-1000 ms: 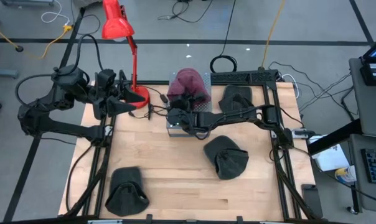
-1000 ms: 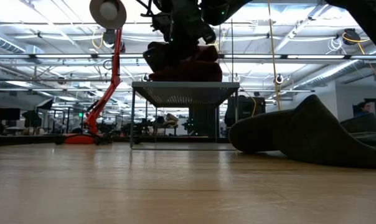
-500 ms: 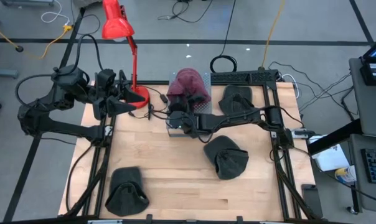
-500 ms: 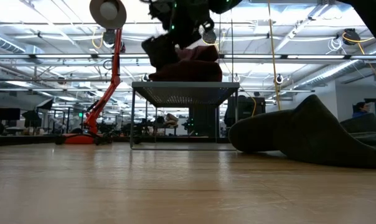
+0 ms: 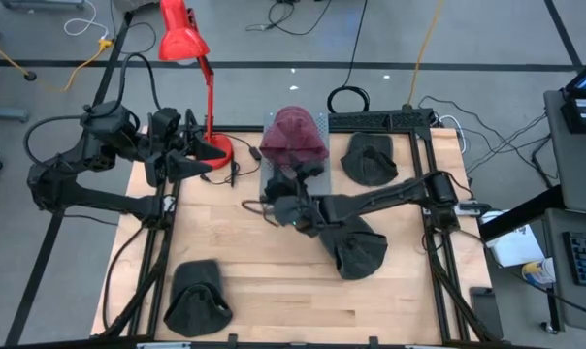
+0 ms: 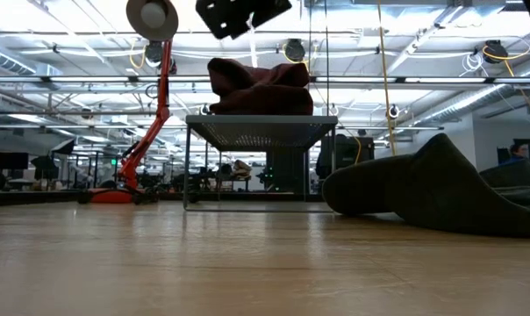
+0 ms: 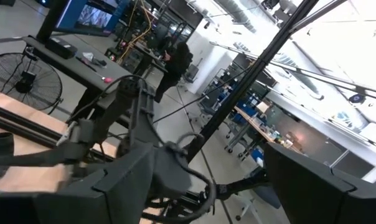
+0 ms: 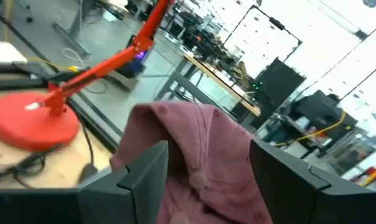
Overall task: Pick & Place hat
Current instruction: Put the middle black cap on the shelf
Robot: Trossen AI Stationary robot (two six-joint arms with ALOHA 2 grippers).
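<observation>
A maroon hat (image 5: 294, 135) is sitting on a small wire-mesh stand (image 5: 271, 173) at the upper centre of the overhead frame, just right of a red desk lamp (image 5: 183, 37) whose round base (image 5: 215, 147) is resting on the wooden table (image 5: 264, 281). In the level view the maroon hat (image 6: 259, 86) is lying crumpled on top of the stand (image 6: 259, 130), with nothing touching it. The right gripper (image 5: 274, 202) is hovering over the lower part of the stand in the overhead frame, its arm reaching in from the right edge of the table; in the level view it is showing at the top of the frame, above and left of the hat and clear of it. From the right wrist camera, its two dark fingers (image 8: 133, 175) are standing apart with the hat (image 8: 194, 155) showing between and beyond them, gripping nothing. The left gripper (image 5: 191, 155) is waiting at the upper left of the table beside the lamp base, its fingers (image 7: 132, 186) spread wide and empty. Three dark hats are lying on the tabletop: one (image 5: 369, 158) at upper right beside the stand, one (image 5: 352, 244) at centre right under the right arm, and one (image 5: 194, 298) at lower left. In the level view a dark hat (image 6: 427, 189) is filling the right of the frame.
</observation>
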